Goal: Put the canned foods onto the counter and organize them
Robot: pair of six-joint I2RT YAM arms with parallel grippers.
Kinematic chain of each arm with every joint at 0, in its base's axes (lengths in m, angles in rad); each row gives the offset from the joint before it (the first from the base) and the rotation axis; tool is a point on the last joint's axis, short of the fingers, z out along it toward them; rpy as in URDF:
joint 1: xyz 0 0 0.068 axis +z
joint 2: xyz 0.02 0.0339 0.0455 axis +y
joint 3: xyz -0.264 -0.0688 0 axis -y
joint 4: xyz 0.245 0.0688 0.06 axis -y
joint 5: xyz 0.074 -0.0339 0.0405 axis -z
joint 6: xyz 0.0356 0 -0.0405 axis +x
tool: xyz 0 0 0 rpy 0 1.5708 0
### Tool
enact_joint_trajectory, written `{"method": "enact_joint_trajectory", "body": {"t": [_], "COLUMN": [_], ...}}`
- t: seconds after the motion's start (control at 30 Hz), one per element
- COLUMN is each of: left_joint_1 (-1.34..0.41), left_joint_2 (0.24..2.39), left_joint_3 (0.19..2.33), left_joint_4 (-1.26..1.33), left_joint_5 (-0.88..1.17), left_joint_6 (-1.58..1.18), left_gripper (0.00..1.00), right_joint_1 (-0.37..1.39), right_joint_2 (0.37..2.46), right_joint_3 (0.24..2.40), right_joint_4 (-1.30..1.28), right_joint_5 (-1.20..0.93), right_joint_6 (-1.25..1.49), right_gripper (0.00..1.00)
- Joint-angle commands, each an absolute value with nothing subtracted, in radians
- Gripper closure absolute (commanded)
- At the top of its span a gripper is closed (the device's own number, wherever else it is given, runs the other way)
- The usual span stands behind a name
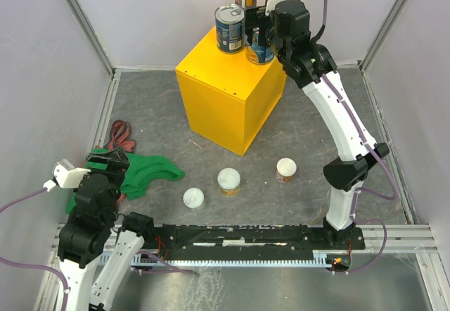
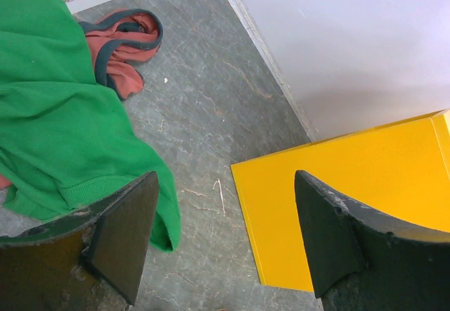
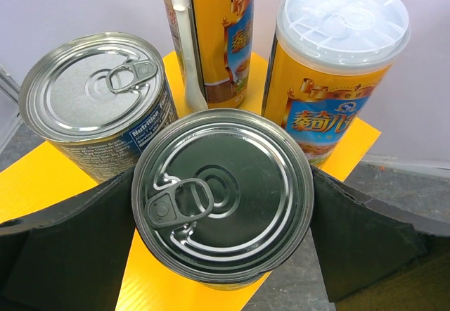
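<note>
Yellow bench (image 1: 232, 107), top centre: the right tool (image 3: 223, 184) is spread wide astride a blue-labelled can (image 1: 259, 58) at its right corner edge. The neighbouring can (image 3: 98, 100) reads "Nutrition". Lower left, the left tool (image 2: 226, 191) gapes empty; three short cans (image 1: 228, 181) stand spaced apart below.

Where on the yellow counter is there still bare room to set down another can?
Bare: the counter top's near-left half, in front of the left blue can. Crowded: the far-right corner, with the second blue can, orange cans and right hand.
</note>
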State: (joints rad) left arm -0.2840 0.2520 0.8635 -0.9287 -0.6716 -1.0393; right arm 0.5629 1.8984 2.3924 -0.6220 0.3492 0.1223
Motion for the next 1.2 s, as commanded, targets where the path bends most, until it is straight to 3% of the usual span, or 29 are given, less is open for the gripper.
{"method": "enact_joint_trajectory", "body": {"t": [0.0,1.17], "left_joint_1": [-0.287,-0.287], "left_joint_2": [0.243,0.251], "left_joint_3": [0.861,0.879], "left_joint_4": [-0.907,-0.880], "left_joint_5": [-0.683,-0.680], "left_joint_6": [-1.075,-1.063], "left_gripper": [0.16,0.16], "right_joint_1": [0.563,0.564], "right_joint_2": [1.890,1.826], "right_joint_3": [2.453,2.487], "right_joint_4": [-0.574,-0.501], "right_joint_5": [0.324,0.308], "right_joint_6": [0.117,0.105], "right_gripper": [0.01,0.01]}}
